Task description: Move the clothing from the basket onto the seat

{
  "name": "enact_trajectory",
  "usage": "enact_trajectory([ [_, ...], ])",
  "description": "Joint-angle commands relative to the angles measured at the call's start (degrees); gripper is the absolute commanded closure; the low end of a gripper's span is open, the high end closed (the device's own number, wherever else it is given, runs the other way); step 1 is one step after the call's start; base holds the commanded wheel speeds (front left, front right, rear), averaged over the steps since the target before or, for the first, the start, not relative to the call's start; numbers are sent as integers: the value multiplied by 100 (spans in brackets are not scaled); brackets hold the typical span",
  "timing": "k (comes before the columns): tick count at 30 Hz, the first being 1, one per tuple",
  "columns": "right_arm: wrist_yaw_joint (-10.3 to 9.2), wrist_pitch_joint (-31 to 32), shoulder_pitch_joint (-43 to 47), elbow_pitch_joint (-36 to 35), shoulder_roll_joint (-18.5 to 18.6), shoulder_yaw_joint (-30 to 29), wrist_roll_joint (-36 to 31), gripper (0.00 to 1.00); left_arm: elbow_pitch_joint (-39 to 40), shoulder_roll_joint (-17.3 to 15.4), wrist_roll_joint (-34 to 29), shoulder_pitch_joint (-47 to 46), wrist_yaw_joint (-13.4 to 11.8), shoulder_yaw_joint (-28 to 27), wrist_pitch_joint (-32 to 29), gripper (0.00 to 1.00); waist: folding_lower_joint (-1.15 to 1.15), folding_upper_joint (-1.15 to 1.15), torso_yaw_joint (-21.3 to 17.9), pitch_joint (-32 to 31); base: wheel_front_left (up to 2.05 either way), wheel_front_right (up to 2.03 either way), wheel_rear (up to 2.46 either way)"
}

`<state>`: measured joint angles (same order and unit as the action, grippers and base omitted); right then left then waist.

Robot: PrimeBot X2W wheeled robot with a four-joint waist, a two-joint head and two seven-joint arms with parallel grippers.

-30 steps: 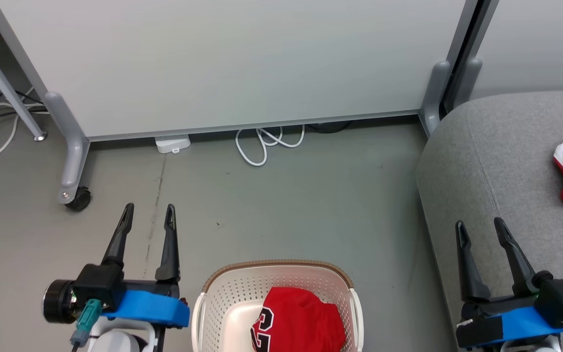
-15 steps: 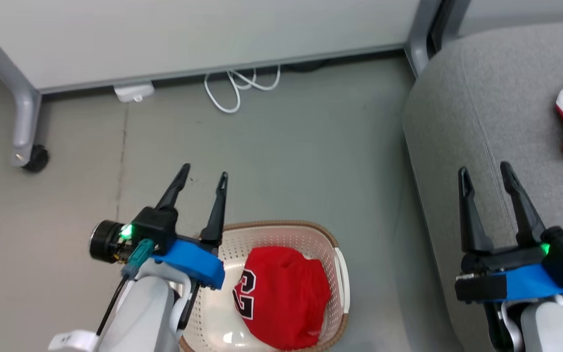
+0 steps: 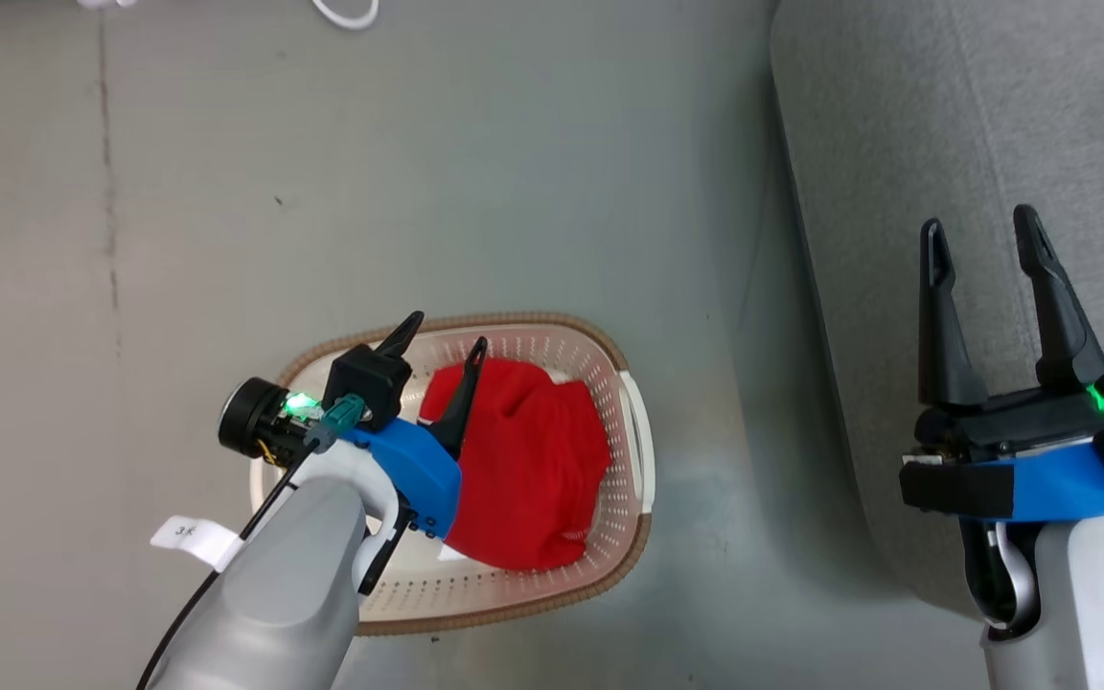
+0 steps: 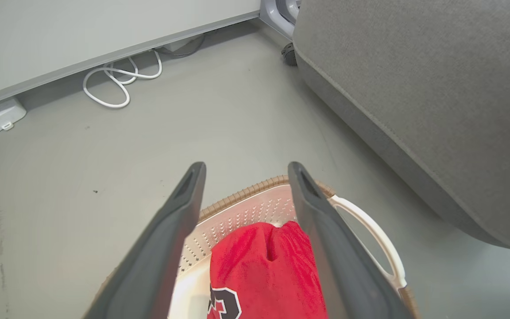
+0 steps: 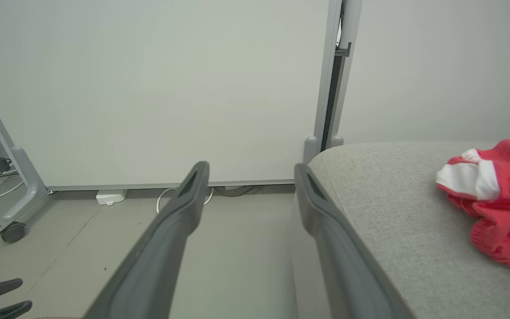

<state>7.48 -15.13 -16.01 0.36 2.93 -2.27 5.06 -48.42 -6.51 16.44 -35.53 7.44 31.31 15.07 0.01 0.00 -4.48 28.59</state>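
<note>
- Red jersey (image 3: 533,470), its black-and-white number showing, lies bunched in the cream basket (image 3: 514,324) on the floor (image 3: 418,144) beside the grey seat (image 3: 897,144).
- A second red garment (image 5: 503,212), trimmed in white, already rests on the seat cushion, so about half the job looks done.
- Left gripper (image 3: 448,330) hovers over the basket, fingers spread wide above the jersey, holding nothing.
- Right gripper (image 3: 979,219), equally wide and empty, hangs above the seat's edge.
- Left to do: grasp the jersey, lift it clear and lay it on the seat.

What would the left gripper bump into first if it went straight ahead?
The left gripper would likely meet the basket at its far rim, or the floor just beyond; depth is unclear. The shirt lies lower.
</note>
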Motion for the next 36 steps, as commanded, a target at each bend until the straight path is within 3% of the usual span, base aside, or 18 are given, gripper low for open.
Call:
enact_trajectory([
  [1,3,-3,-163,-55,-1,12,-61,0,-242,-27,134,-271,-1,225,14,0,-1,0,-99,479,0,0,0],
  [14,3,-3,-642,-321,93,-6,-121,0,-1409,-130,1366,-1246,-1,1845,-703,0,-1,0,-180,1533,0,0,0],
  [36,3,-3,-722,-805,117,-91,-213,0,-1910,-528,2821,-2275,0,2552,-1676,0,-1,0,-288,2855,0,0,0],
])
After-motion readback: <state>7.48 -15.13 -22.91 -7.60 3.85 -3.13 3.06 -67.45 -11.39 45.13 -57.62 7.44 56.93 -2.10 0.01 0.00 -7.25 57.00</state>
